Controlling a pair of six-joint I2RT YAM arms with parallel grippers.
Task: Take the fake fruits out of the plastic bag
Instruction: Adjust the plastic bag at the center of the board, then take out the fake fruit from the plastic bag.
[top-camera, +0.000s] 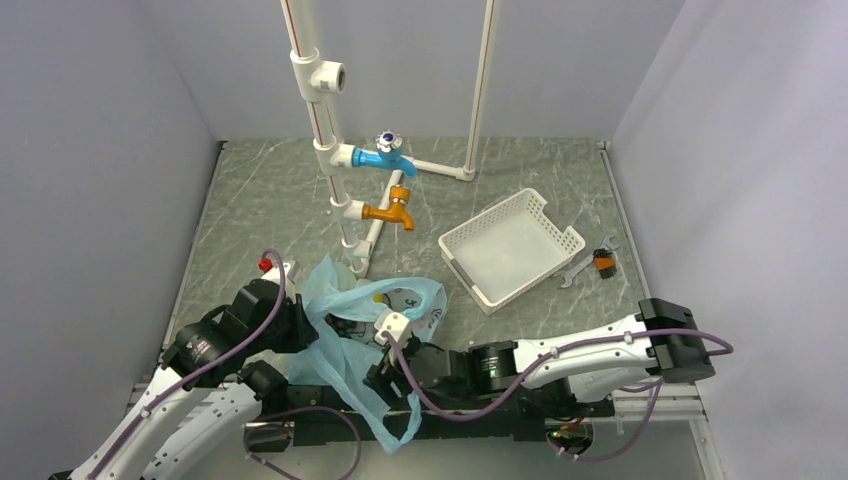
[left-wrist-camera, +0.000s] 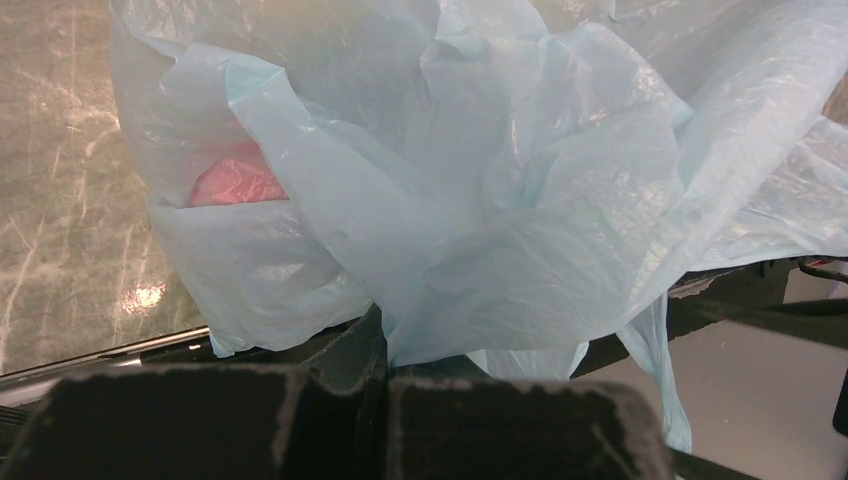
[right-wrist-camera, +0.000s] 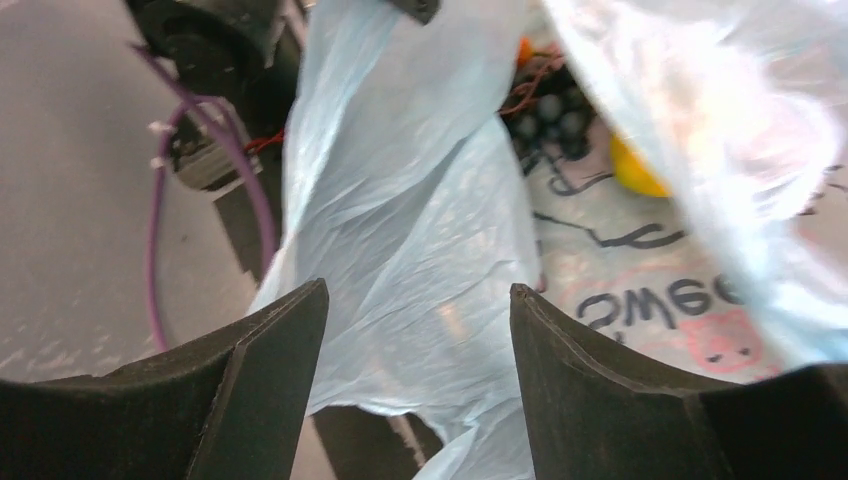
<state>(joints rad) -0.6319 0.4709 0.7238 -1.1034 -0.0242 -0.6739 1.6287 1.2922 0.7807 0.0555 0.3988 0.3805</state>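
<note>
The yellow fruit (right-wrist-camera: 635, 170), grape bunch (right-wrist-camera: 550, 115) and red fruit (left-wrist-camera: 235, 180) lie inside the blue bag (top-camera: 325, 285) at the near edge of the table (top-camera: 260, 200), one fold pinched in the left gripper (left-wrist-camera: 385, 385), fingers pressed together, and more lying between the spread fingers of the right gripper (right-wrist-camera: 420, 300).

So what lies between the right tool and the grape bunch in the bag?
A twisted fold of the plastic bag hangs inside the open right tool; the grape bunch lies beyond it. The right wrist view shows this.
</note>
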